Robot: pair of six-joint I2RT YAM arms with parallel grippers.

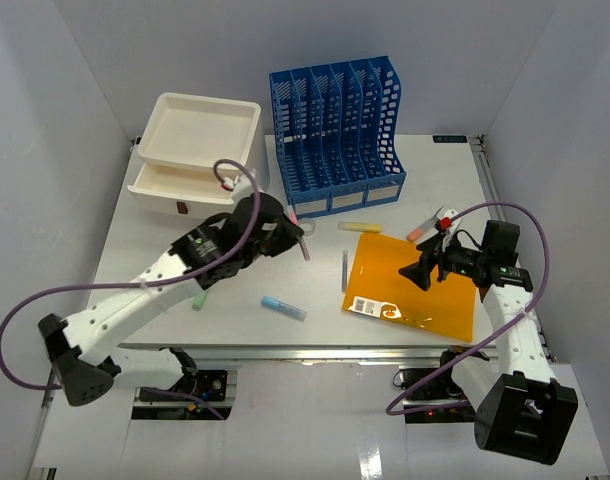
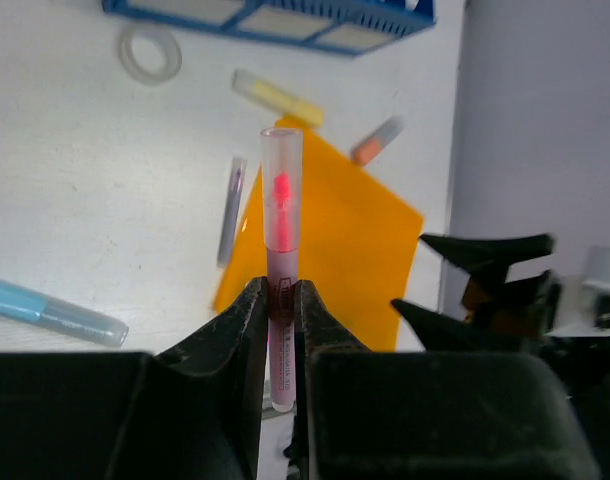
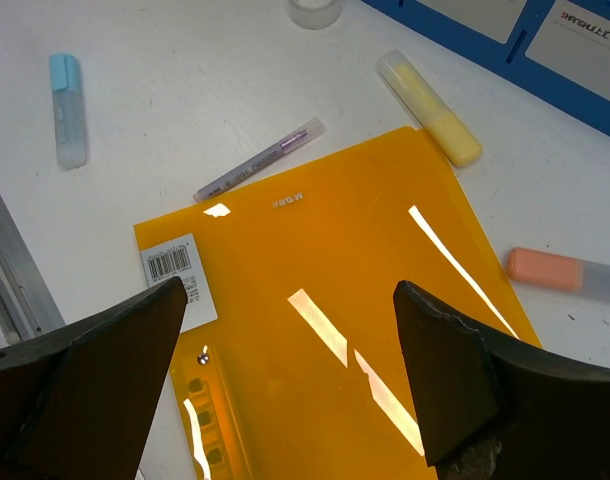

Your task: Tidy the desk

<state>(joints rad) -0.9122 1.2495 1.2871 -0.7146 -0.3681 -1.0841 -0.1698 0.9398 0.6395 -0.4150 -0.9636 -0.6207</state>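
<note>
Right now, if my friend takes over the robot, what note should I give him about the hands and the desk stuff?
Left gripper: shut on the pink highlighter, held above the desk.
Right gripper: open, empty, over the orange folder.
Loose on the desk: blue highlighter, yellow highlighter, orange highlighter, purple pen, tape roll, folder.
Done: pink highlighter picked up; blue file rack looks empty.
Left: put it away, then the rest.

tape roll [image 3: 315, 10] cropped, orange highlighter [image 3: 563, 271] cropped
</note>
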